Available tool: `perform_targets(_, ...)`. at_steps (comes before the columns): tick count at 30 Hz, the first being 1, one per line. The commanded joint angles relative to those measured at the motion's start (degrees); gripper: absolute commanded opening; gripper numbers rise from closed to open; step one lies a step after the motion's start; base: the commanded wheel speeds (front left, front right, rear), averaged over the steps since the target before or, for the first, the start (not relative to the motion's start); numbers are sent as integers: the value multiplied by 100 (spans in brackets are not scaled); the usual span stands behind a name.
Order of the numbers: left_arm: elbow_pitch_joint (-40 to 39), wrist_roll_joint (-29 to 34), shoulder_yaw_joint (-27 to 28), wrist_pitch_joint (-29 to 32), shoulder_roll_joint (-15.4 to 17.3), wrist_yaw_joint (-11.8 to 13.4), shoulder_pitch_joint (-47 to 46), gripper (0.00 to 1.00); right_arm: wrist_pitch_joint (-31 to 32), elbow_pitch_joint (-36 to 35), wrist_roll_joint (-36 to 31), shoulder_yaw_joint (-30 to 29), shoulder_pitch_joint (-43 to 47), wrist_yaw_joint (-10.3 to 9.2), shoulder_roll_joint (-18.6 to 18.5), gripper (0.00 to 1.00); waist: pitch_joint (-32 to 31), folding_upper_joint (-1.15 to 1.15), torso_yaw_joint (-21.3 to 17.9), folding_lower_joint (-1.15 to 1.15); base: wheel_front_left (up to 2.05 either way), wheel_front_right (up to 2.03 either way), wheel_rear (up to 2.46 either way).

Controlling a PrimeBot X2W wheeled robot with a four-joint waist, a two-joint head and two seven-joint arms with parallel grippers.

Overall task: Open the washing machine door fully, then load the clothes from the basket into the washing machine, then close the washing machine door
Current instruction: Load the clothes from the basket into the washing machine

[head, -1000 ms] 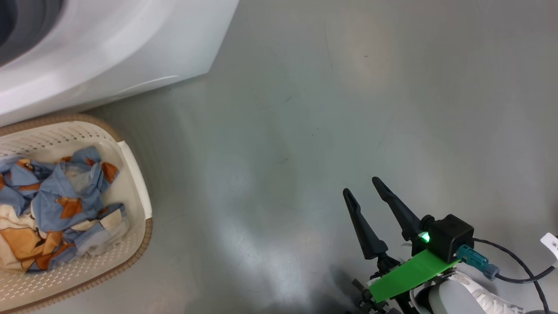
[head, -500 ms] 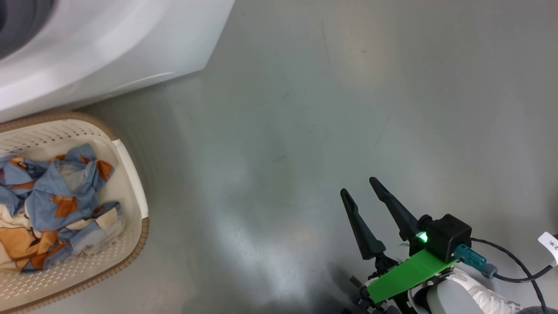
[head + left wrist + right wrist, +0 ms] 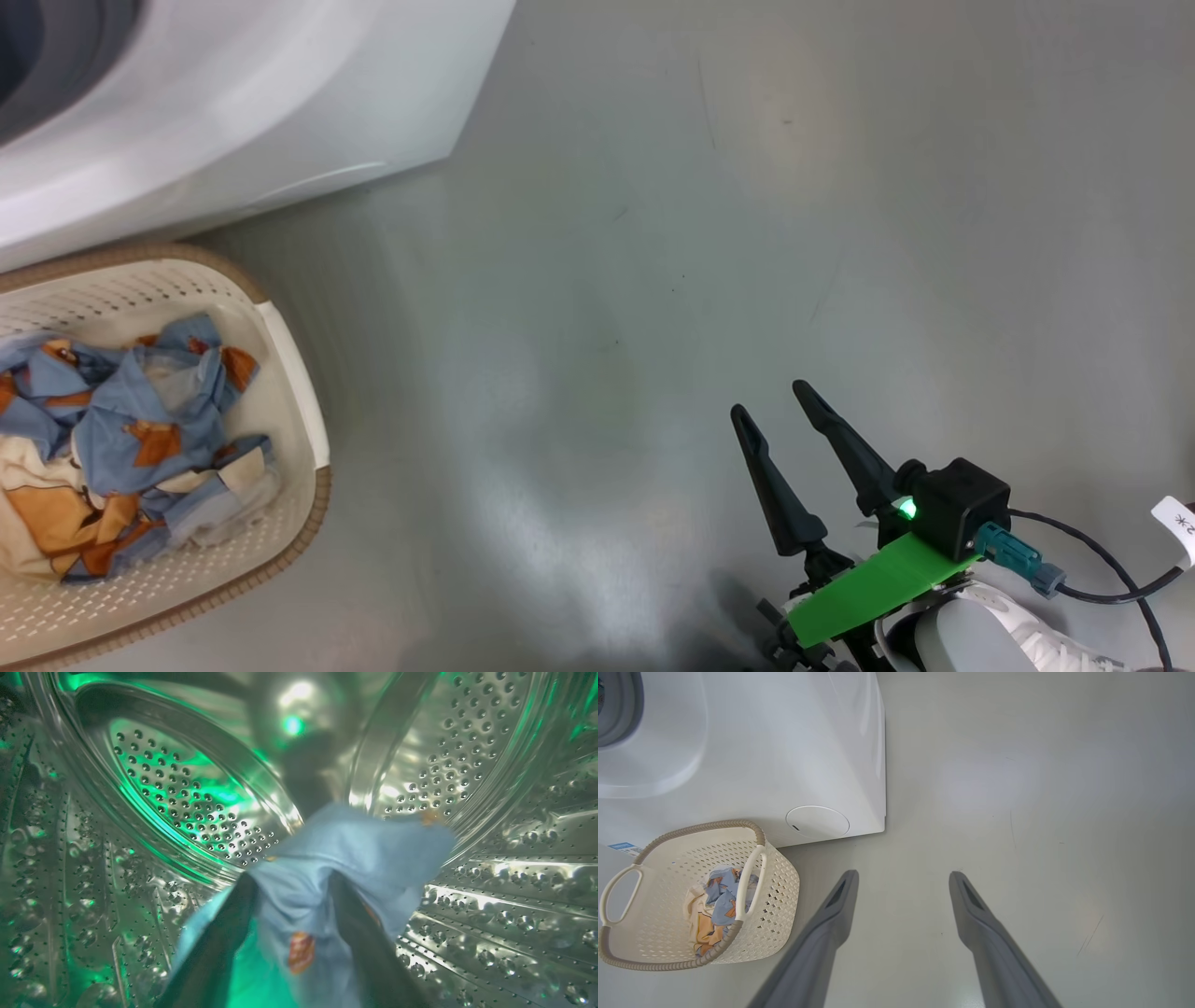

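Cloth between the spread fingers of the left gripper (image 3: pixel 292 877), inside the steel drum of the washing machine (image 3: pixel 187 802).

Left gripper's two dark fingers stand well apart, unclenched, and a blue garment (image 3: pixel 355 849) with orange-brown figures lies between and over them. Its long axis runs along the fingers, from near the wrist out past the fingertips toward the drum's back wall, and the far end fans wider beyond the right-hand fingertip; the view is blurred. The right gripper (image 3: pixel 769 398) hangs over bare grey floor (image 3: pixel 653 233), fingers parted wide and holding nothing. Well off to the left of its fingers sits the basket (image 3: pixel 780 891), close against the machine's white front, with the remaining clothes (image 3: pixel 121 429) crumpled in it.
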Motion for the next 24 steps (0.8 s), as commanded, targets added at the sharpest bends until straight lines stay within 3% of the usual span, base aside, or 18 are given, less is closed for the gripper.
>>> perform_targets(1,-74,79,-10,-30,232,52,-89,100,-68,-70,26,92,106,9,-41,100,-29,0,17,0,0,0,0)
perform_targets(12,1016,87,-178,27,-101,362,13,100,-68,31,48,61,177,9,-97,100,-487,0,282,0,0,0,0)
perform_targets(24,1256,-190,-104,-16,-579,455,611,100,-68,186,40,17,259,9,-138,100,-1094,0,618,0,0,0,0)
